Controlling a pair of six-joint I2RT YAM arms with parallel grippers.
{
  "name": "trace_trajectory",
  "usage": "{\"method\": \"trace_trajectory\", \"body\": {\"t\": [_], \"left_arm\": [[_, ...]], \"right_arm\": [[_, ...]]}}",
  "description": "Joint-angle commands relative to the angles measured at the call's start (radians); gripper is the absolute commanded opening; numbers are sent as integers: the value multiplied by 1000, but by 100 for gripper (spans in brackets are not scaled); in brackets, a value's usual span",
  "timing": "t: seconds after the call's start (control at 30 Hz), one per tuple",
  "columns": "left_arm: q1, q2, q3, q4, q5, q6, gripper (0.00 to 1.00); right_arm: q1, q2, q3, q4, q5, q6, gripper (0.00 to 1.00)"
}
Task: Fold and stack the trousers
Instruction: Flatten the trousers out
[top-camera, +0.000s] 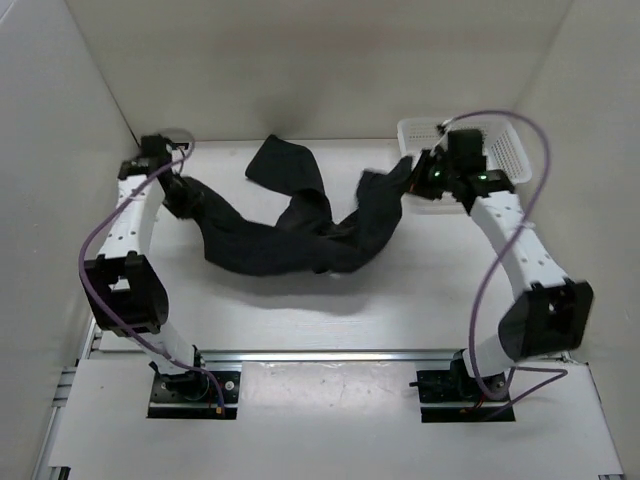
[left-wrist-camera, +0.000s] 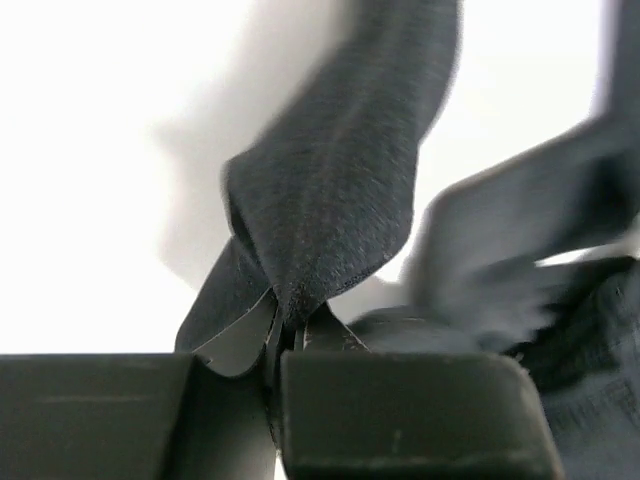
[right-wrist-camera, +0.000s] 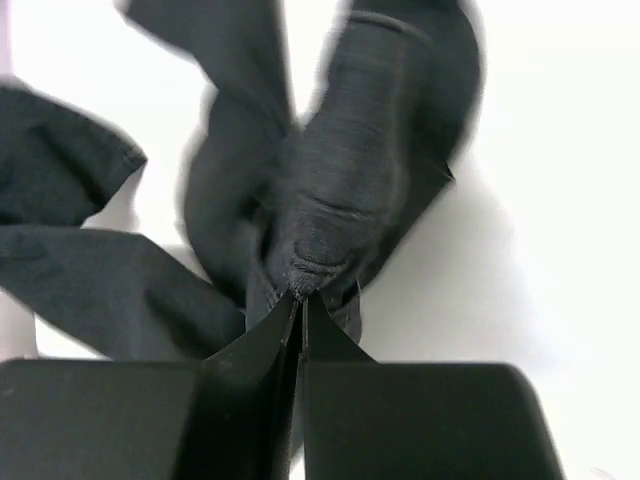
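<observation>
The black trousers (top-camera: 290, 235) hang in a crumpled band between my two grippers, sagging onto the white table in the middle, with one end lying toward the back centre. My left gripper (top-camera: 178, 192) is shut on one end at the far left; in the left wrist view the fabric (left-wrist-camera: 330, 200) rises from the pinched jaws (left-wrist-camera: 288, 335). My right gripper (top-camera: 412, 176) is shut on the other end at the far right; in the right wrist view the cloth (right-wrist-camera: 350, 200) bunches from the closed fingertips (right-wrist-camera: 301, 296).
A white mesh basket (top-camera: 505, 150) stands at the back right, right behind my right wrist. White walls enclose the table on the left, back and right. A metal rail (top-camera: 330, 355) runs along the near edge by the arm bases.
</observation>
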Motion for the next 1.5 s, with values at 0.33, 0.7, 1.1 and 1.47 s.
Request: {"method": "trace_trajectory", "body": {"t": [0.33,0.7,1.1,1.47], "left_arm": [[120,-194,266,-109,-73,54,11],[129,-254,-15,-41,-23,113,87],[108,-349,-163,-30,42,151,10],[108,-385,-194,-30,51,169,10]], "right_arm": [[-62,-546,-104,-268,420,174,0],[-62,-872,-418,-428,503,261,48],[-62,-565,-403,-236,388,177,0],[-135,74,-76,-38,327,105,0]]}}
